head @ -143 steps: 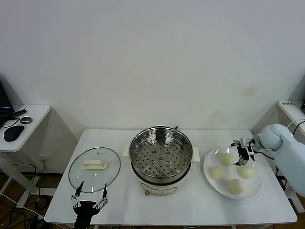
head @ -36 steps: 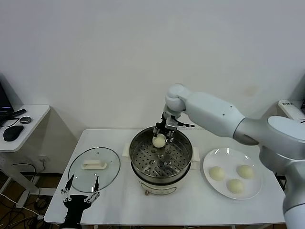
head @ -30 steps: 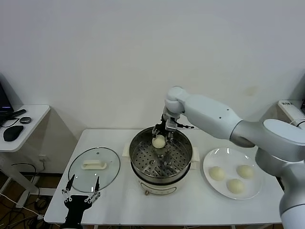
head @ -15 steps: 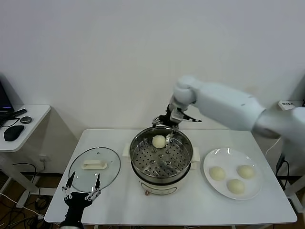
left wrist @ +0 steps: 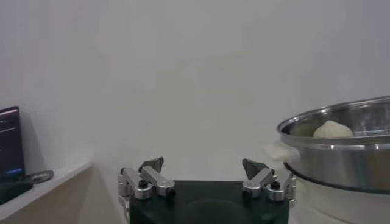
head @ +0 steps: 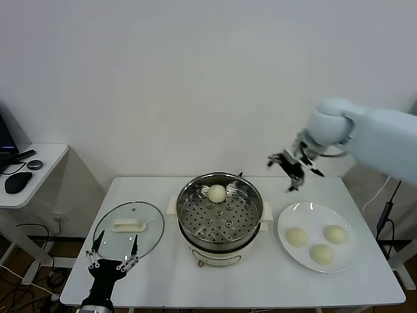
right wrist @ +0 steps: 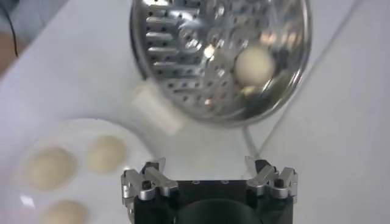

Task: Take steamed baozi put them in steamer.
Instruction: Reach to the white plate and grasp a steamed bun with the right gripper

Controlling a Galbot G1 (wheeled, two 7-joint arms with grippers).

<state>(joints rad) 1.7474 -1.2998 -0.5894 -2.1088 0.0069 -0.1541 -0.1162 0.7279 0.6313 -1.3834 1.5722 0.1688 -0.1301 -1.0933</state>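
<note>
— Where did your right gripper point(head: 291, 171) go?
— Up and away from the steamer point(head: 221, 210), toward the plate point(head: 290, 220). Fingers wide open, holding nothing.
— The baozi?
— One bun point(head: 216, 193) sits inside; round, no long side. Three buns point(head: 312, 242) wait.

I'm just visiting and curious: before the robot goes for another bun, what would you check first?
1. Right gripper empty, fingers apart: ok.
2. First cream-white round bun resting on the shiny steel steamer's perforated floor: ok.
3. Three buns left on the round white plate, apart: ok.
4. Steamer uncovered, flat glass lid lying beside it: ok.
5. Left gripper held well above the table by the lid, open: ok.
</note>
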